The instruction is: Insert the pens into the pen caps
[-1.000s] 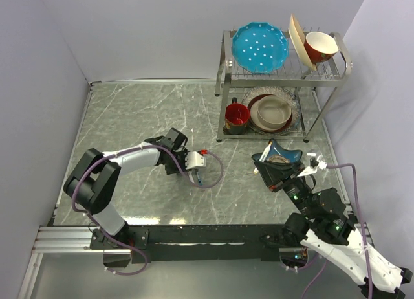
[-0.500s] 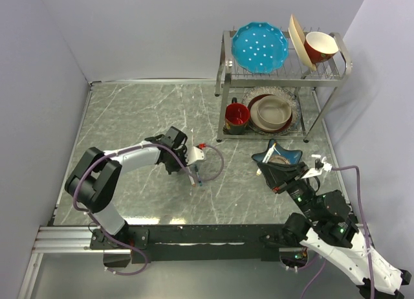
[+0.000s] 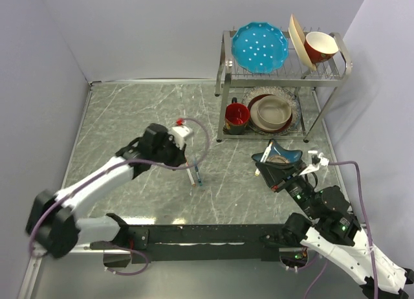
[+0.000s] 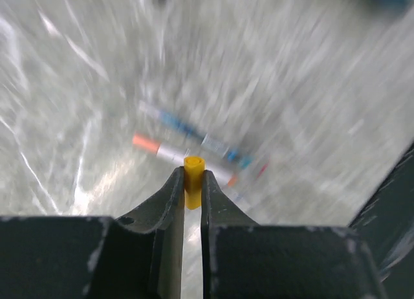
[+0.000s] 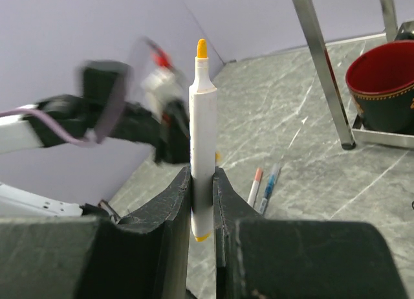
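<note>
My left gripper (image 4: 193,182) is shut on a yellow-orange pen cap (image 4: 193,173) and holds it above the table. Below it lie a white pen (image 4: 178,156) with a salmon-pink end and a blue-teal pen (image 4: 194,134), side by side. In the top view the left gripper (image 3: 184,160) hangs just above these pens (image 3: 193,176). My right gripper (image 5: 202,202) is shut on a white pen (image 5: 202,124) with a yellow tip, held upright. It is at the right in the top view (image 3: 312,167). The two lying pens also show in the right wrist view (image 5: 262,186).
A dish rack (image 3: 284,72) with plates, bowls and a red mug (image 3: 237,116) stands at the back right. A blue dish (image 3: 278,158) sits on the table just behind the right gripper. The rack's leg (image 5: 320,66) and the mug (image 5: 381,92) are close in the right wrist view.
The left arm has swung and lifted, carrying the yellow cap up and a little left from the pens. The right gripper with its pen has hardly moved.
</note>
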### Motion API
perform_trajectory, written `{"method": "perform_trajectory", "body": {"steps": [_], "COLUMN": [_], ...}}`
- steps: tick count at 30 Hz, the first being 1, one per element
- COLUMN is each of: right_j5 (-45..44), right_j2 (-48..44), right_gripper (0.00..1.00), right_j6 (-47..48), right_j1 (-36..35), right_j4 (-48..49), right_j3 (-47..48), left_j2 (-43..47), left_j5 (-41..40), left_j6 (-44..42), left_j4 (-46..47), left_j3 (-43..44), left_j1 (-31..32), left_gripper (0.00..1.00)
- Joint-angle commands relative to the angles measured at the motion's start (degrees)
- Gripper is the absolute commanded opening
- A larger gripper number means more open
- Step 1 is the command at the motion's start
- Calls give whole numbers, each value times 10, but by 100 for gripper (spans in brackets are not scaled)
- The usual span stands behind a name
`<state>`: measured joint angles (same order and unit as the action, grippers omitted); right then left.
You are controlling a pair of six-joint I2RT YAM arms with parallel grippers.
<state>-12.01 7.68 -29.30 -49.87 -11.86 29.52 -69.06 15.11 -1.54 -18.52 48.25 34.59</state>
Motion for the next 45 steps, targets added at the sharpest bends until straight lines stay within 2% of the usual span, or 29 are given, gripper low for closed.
{"method": "perform_trajectory", "body": {"steps": [1,2,3,4,6,7,12,14,18,22,25,35,45], "right_j5": [43,50,59,69,100,111,211,238,263,280,280,280,270], "right_j2": [37,57,68,80,116,129,240,286,341,390,406,449,472], "right_gripper": [0,0,0,0,0,0,0,0,0,0,0,0,0], "right_j6": [9,10,11,10,7,5,1,-1,0,-7,-16,-33,-40], "right_j1": [1,0,0,0,-1,-1,-8,-24,-55,-73,-81,-102,-117], "right_j4": [1,3,5,10,29,38,117,143,213,247,269,311,320], "right_j3": [34,36,39,41,41,40,35,40,47,57,58,77,94], "left_j2": [156,209,232,254,297,304,289,283,287,306,317,339,342], "left_j5": [19,18,12,-2,-19,-25,26,65,77,57,38,29,25], "left_j6": [206,230,257,319,390,448,535,579,651,684,676,662,659], "left_j4": [180,211,239,286,320,329,320,361,413,452,437,470,478], "left_j3": [-53,-75,-87,-99,-132,-140,-125,-137,-154,-176,-175,-207,-214], "left_j1": [2,2,2,2,1,1,1,1,2,2,2,3,3], "left_gripper": [1,1,1,1,1,1,1,1,1,1,1,1,1]}}
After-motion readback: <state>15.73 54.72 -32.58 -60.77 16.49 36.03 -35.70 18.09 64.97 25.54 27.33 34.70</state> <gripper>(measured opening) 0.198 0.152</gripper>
